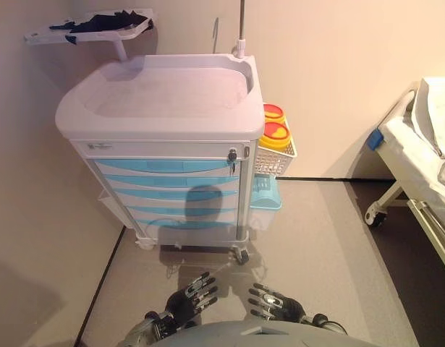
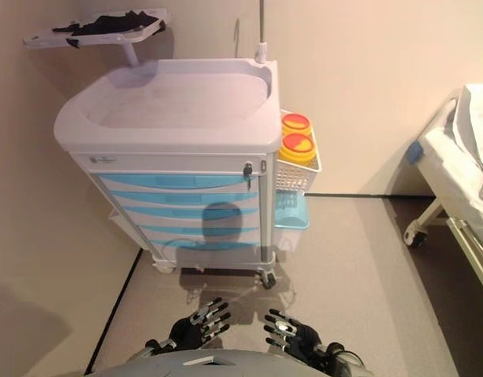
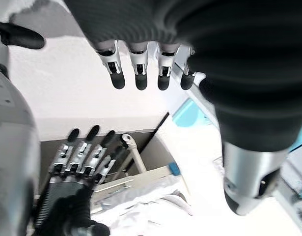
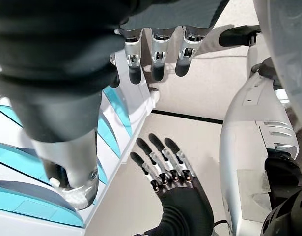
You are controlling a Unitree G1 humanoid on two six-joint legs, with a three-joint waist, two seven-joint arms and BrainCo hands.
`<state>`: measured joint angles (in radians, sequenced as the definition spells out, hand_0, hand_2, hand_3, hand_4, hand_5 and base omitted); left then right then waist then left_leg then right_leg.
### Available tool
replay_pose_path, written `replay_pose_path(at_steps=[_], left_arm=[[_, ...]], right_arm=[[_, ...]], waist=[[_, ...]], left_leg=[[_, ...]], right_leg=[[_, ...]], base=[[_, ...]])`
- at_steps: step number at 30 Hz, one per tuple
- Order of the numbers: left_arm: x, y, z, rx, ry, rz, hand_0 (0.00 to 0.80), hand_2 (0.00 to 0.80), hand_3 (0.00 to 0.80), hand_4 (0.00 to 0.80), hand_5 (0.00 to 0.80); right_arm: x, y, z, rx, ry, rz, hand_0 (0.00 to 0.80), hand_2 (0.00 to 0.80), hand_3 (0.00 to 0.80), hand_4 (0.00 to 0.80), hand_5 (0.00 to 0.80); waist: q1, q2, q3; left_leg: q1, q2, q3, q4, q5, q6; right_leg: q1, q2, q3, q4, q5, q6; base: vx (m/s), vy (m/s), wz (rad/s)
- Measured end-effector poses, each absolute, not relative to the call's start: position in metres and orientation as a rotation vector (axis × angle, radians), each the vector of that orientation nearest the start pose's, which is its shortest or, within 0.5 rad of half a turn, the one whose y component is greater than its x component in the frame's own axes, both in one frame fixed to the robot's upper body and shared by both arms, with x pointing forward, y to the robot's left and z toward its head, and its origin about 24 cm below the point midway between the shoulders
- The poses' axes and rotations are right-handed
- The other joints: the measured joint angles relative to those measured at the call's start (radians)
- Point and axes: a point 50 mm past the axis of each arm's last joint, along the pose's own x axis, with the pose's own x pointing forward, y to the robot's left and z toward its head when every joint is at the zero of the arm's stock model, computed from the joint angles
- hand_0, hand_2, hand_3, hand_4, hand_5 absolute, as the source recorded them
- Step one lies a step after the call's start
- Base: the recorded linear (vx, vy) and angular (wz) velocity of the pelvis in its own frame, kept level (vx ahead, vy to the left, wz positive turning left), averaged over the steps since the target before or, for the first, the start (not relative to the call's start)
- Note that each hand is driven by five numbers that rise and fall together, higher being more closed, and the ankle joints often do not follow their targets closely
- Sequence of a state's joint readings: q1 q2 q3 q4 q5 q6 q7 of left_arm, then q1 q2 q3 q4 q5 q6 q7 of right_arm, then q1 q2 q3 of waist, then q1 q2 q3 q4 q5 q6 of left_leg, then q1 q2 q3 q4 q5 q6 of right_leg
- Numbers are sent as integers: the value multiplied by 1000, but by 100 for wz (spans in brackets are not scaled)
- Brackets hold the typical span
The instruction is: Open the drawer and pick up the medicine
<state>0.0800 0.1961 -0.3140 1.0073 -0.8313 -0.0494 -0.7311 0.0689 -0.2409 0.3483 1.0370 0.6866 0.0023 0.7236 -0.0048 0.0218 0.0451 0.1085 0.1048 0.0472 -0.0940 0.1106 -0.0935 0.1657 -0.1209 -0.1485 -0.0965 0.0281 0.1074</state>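
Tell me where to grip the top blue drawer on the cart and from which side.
Grip the top blue drawer along the recessed lip under its curved front, coming straight from the front. The key lock sits at its right end, so take it near the middle. Both the left hand and right hand hang low and open.

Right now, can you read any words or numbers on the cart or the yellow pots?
No text can be read.
Small label on the medical cart, top left of its front: too small to read.
Red lids of the yellow containers: a mark shows, too blurred to read.
Blue drawers: no print visible.
Both hands, left hand and right hand, hang open, empty.
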Motion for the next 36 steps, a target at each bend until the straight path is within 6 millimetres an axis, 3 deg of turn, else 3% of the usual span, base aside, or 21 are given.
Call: replay_pose_path(at_steps=[13,30,36], left_arm=[[110,152,-140,-874,799,-323,0,0,0,0,0],[98,161,-146,-1077,847,-162,0,0,0,0,0],[104,165,-145,-1177,794,-69,0,0,0,0,0]], right_arm=[[99,-169,-146,617,980,440,0,0,0,0,0],[98,-171,-147,644,972,396,0,0,0,0,0],[102,-175,-146,636,953,381,0,0,0,0,0]], waist=[[2,-1,1],[0,-4,6],[-2,1,50]], left_leg=[[0,0,-1,0,0,0],[-2,0,0,0,-1,0],[-39,-5,0,31,-8,-3]], right_leg=[[0,0,-1,0,0,0],[-2,-3,-1,4,0,0],[-46,-7,3,50,-13,3]], base=[[0,0,0],[43,26,0],[-3,78,0]])
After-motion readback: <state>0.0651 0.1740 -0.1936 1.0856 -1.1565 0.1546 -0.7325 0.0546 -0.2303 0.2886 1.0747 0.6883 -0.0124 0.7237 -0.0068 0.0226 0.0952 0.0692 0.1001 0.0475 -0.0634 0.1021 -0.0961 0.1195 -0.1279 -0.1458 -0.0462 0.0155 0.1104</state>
